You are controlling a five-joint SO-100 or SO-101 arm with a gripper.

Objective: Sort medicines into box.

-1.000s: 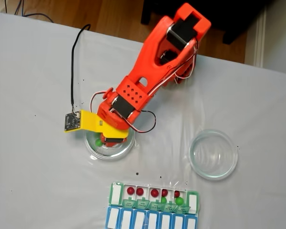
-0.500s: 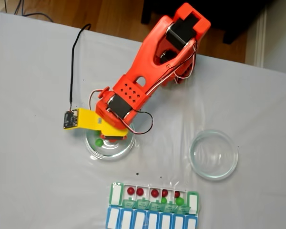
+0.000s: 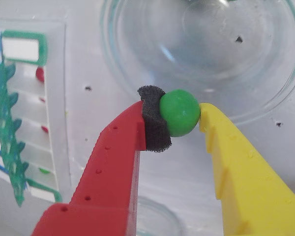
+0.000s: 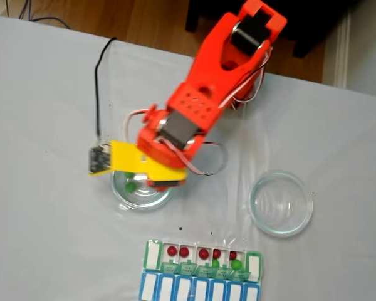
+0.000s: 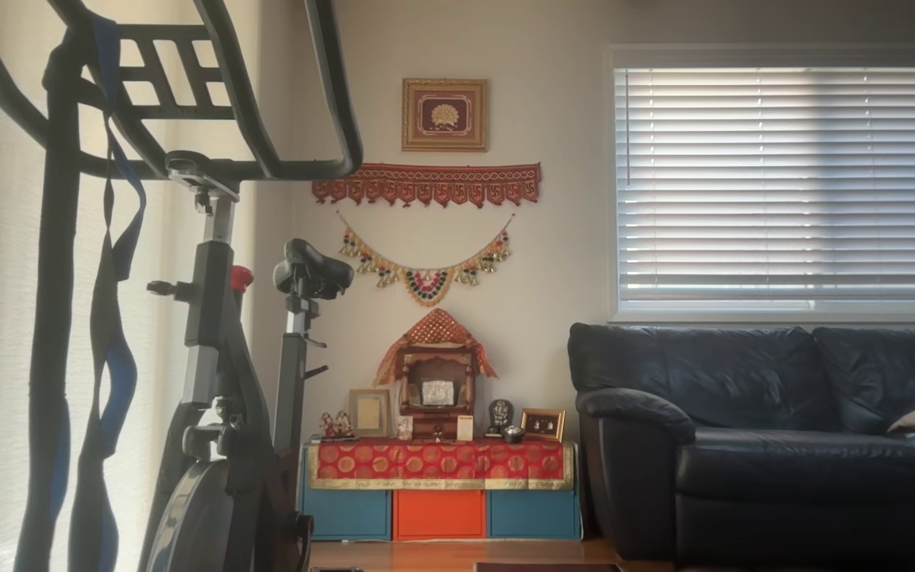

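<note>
- Wrist view: the gripper point(image 3: 179, 114) is clenched on a green pill point(image 3: 180, 112), pinched between the dark foam pad on the red finger point(image 3: 153, 126) and the bare yellow finger point(image 3: 236, 157). The pill hangs clear above the table, in front of the rim of a glass dish point(image 3: 206, 49).
- Wrist view: the pill box point(image 3: 19, 123) lies at the left edge, well apart from the held pill. Red pills point(image 3: 40, 74) show in its white compartments and a green one point(image 3: 44, 170) sits in a lower compartment. Marks on the green lids are too blurred to read.
- Fixed view: the orange arm point(image 4: 200, 106) reaches over the left dish point(image 4: 141, 191), where two more green pills lie. The right dish point(image 4: 281, 202) looks empty.
- Fixed view: the box point(image 4: 200, 266) near the bottom edge holds five red pills point(image 4: 172, 251) in a row and at least one green pill point(image 4: 236, 264); further greens are hard to tell from the green lids.
- Judgement: the reds look sorted; greens are partly done, with the held pill and the two in the dish left.
- Other view: a living room with an exercise bike point(image 5: 211, 357) and a sofa point(image 5: 767, 429); no readable writing.
</note>
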